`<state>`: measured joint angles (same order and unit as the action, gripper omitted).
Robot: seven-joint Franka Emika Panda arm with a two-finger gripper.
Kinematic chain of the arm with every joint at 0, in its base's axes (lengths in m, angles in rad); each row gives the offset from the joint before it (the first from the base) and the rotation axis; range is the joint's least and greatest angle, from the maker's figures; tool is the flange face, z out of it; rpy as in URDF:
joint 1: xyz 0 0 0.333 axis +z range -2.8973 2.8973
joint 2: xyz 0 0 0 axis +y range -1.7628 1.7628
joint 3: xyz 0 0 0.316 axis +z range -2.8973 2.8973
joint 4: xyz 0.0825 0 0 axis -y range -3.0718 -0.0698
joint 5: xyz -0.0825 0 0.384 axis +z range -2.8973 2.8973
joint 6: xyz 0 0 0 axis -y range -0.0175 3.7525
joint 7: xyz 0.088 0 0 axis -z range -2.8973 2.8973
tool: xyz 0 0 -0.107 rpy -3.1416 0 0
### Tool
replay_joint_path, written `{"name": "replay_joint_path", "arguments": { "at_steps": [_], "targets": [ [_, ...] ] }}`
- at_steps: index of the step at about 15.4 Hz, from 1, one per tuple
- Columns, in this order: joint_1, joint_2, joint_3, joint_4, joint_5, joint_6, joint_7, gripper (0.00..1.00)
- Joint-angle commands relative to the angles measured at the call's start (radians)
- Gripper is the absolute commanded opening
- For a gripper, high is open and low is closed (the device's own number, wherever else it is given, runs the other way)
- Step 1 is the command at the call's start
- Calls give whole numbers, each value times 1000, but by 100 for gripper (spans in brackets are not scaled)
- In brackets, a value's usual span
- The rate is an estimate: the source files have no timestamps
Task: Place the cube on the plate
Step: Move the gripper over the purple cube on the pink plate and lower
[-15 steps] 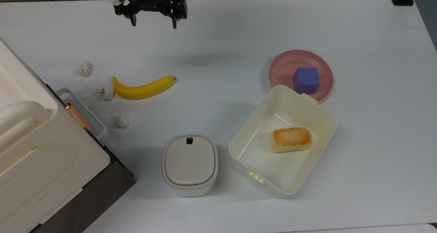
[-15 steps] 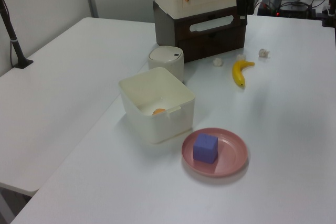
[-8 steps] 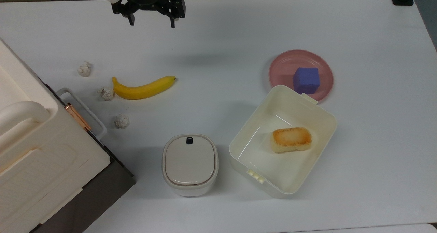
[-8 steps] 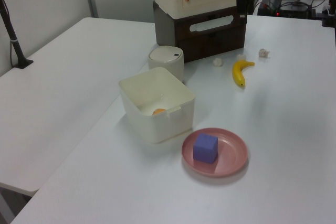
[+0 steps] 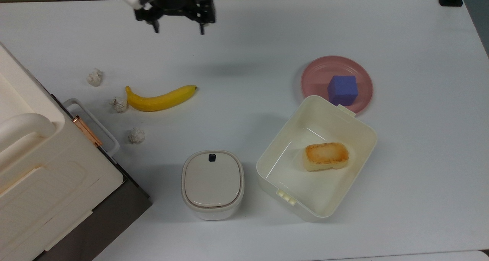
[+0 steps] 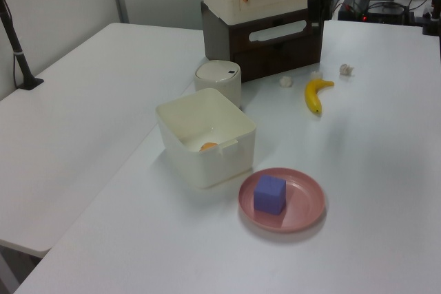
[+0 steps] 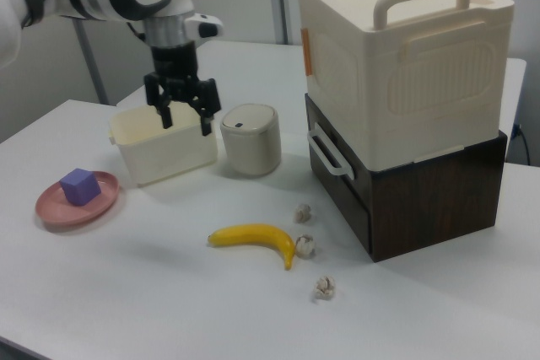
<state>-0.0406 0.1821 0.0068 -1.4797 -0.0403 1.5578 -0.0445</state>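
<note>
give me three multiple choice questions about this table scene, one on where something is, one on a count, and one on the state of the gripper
1. Where is the cube?
A. on the plate
B. in the cream box
C. beside the banana

2. How many crumpled paper balls lie near the banana?
A. one
B. three
C. five

3. What is the state of the gripper?
A. shut on the cube
B. shut on the banana
C. open and empty

Answers: 1 A, the cube rests on the pink plate; 2 B, the top view shows three white balls; 3 C, its fingers stand apart above the table with nothing between them.
</note>
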Motion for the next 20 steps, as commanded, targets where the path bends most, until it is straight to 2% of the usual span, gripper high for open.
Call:
{"name": "replay_joint_path", "arguments": {
  "at_steps": [1,5,6,8,10,15,18,20],
  "targets": [
    [117,-16,2,-16,10,12,23,100],
    [264,-3,4,-28,23,31,99,100],
    [322,5,4,-39,58,75,145,100],
    [375,25,4,-45,108,129,224,100],
    [433,69,4,-48,115,171,270,100],
    [545,233,2,-53,103,341,380,100],
    [573,281,1,-50,93,407,411,100],
    [588,304,1,-50,57,456,461,100]
  ]
}}
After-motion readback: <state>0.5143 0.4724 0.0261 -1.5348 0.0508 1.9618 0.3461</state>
